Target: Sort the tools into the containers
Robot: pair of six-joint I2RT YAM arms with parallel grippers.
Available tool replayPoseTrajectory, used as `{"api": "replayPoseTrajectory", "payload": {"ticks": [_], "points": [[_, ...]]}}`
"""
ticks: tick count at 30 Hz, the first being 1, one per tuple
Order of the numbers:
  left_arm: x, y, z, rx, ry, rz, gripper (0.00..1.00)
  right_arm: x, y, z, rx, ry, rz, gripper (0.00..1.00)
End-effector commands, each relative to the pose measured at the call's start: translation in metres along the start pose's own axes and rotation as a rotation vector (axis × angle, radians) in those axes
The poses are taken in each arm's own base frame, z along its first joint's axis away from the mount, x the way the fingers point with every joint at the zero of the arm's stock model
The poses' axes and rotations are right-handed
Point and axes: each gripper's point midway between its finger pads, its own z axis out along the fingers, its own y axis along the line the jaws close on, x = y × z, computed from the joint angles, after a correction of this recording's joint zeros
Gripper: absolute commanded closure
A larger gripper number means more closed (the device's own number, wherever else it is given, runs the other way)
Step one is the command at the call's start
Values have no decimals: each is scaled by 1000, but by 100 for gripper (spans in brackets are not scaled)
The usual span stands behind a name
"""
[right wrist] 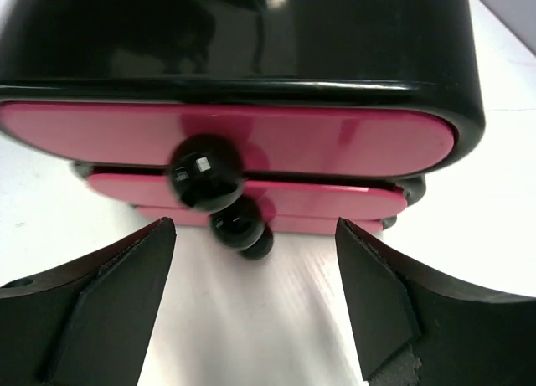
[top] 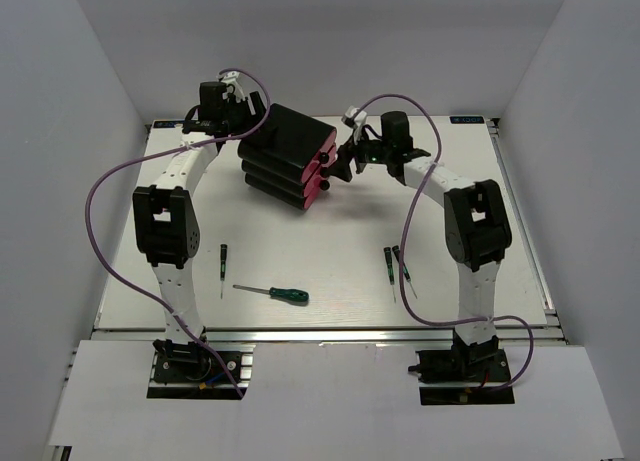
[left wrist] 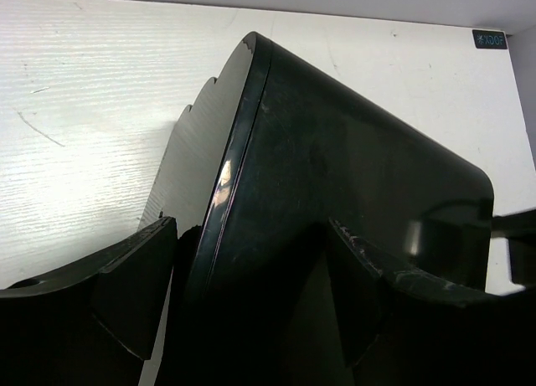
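The right fingers (right wrist: 126, 277) stand open before the top drawer's knob (right wrist: 206, 172), not touching it. They should centre on it, close, and pull straight toward 4 o'clock. The left fingers (left wrist: 134, 277) are spread astride the black box (top: 290, 151) at 12 o'clock on the bench (top: 320, 241) and should brace it.

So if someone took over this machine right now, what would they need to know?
Left gripper: jaws open, astride the black box's rear corner.
Right gripper: jaws open, facing the top knob, not gripping it.
Tools: green-handled screwdriver and three thin screwdrivers lie on the table; no wrench visible.
Done: nothing sorted; drawers look shut.
Left: open drawers, load tools.
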Motion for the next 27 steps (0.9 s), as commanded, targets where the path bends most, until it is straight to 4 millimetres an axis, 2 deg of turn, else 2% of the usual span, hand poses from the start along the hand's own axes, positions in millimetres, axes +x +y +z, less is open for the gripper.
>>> {"api": "replayPoseTrajectory", "payload": {"ticks": [1, 3, 4, 9, 12, 17, 19, 20, 22, 23, 24, 25, 26, 27], "points": [[60, 8, 4, -11, 200, -57, 20, -3, -9, 15, -10, 0, -51, 18], [60, 9, 4, -11, 201, -59, 20, 5, -10, 24, -20, 15, -45, 18], [61, 8, 5, -7, 204, -57, 20, 0, -11, 26, -19, 10, -58, 18], [63, 8, 5, -4, 209, -63, 21, 8, -9, 37, -11, 25, -50, 22], [68, 8, 5, 0, 219, -70, 21, 9, -8, 39, -10, 14, -41, 28], [69, 9, 4, -6, 214, -73, 21, 6, -8, 38, -13, 3, -57, 49], [67, 9, 4, -9, 207, -72, 21, 8, -7, 32, -13, 5, -53, 58], [66, 9, 5, -12, 205, -71, 21, 2, -5, 26, -13, -2, -58, 61], [61, 9, 4, -16, 195, -65, 21, 19, -3, 15, -8, 21, -29, 65], [59, 10, 5, -19, 192, -62, 21, 12, -1, 7, -1, 10, -44, 66], [56, 10, 6, -19, 186, -58, 21, 16, -3, -2, 11, 13, -41, 66], [55, 9, 6, -23, 188, -55, 21, 35, 2, -9, 9, 41, -20, 66], [55, 12, 7, -28, 189, -55, 21, 29, 5, -17, 13, 34, -29, 66], [55, 11, 8, -28, 189, -53, 21, 33, 4, -25, 23, 40, -23, 66]]}}
